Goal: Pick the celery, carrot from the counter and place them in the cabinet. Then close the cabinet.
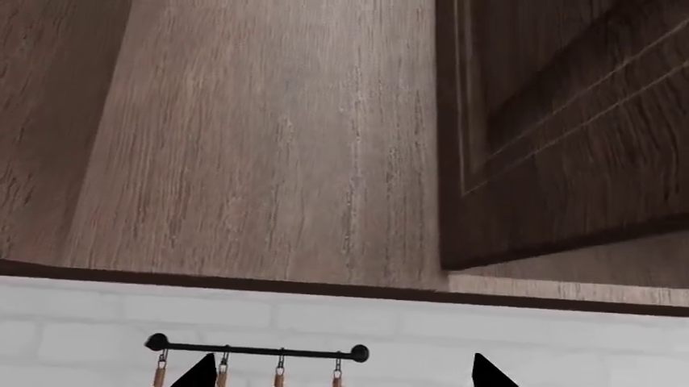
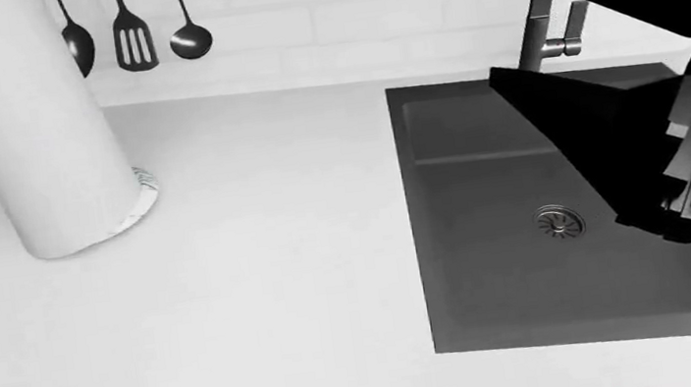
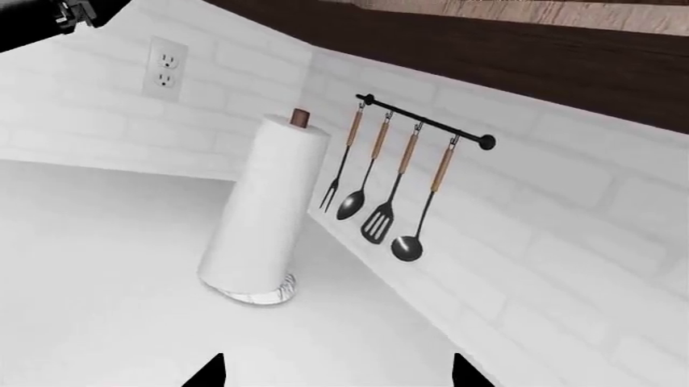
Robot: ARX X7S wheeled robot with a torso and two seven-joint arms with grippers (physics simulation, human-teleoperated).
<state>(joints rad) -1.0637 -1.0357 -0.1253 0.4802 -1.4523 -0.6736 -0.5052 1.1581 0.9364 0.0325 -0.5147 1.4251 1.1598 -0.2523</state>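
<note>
The celery and the carrot are out of view in every frame. The white counter (image 2: pixel 239 296) holds the dark grey sink (image 2: pixel 503 293). My left gripper (image 1: pixel 342 375) is open and empty. It points up at the brown wood cabinet (image 1: pixel 269 145), whose darker panelled door (image 1: pixel 570 137) stands swung out. My right gripper (image 3: pixel 336 375) is open and empty above the counter (image 3: pixel 97 266), facing the paper towel roll. In the head view my right arm (image 2: pixel 656 145) hangs over the sink. The left gripper does not show there.
A paper towel roll (image 2: pixel 27 124) stands on the counter at the left and shows in the right wrist view (image 3: pixel 264 210). A utensil rail (image 3: pixel 420 121) with several hanging tools is on the brick wall. A faucet (image 2: pixel 548 10) rises behind the sink. A wall outlet (image 3: pixel 164 68) is nearby.
</note>
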